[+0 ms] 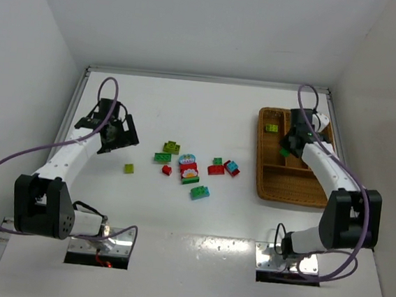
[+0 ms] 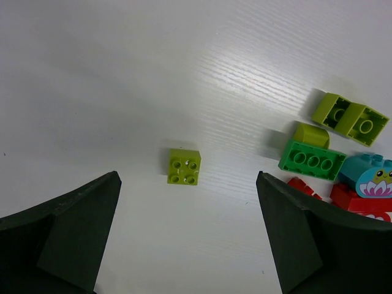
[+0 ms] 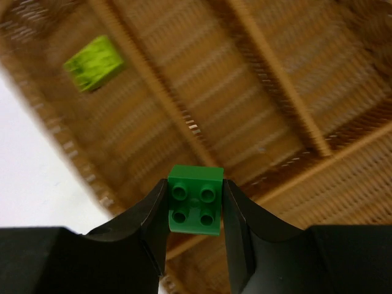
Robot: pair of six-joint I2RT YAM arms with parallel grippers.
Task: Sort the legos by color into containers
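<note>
My right gripper (image 3: 195, 208) is shut on a dark green brick (image 3: 195, 207) and holds it above the brown wicker tray (image 1: 264, 186), over a middle compartment; the brick also shows in the top view (image 1: 284, 152). One lime brick (image 3: 93, 62) lies in the tray's far compartment. My left gripper (image 2: 188, 236) is open and empty above the table, close to a single lime brick (image 2: 184, 166). The other loose bricks, red, green, lime and teal, lie in a cluster (image 1: 189, 167) at the table's middle, with a white printed block among them.
White walls close in the table on three sides. The tray's dividers (image 3: 269, 67) run across under my right gripper. A dark green three-stud brick (image 2: 309, 160) and a lime pair (image 2: 349, 117) lie right of the left gripper.
</note>
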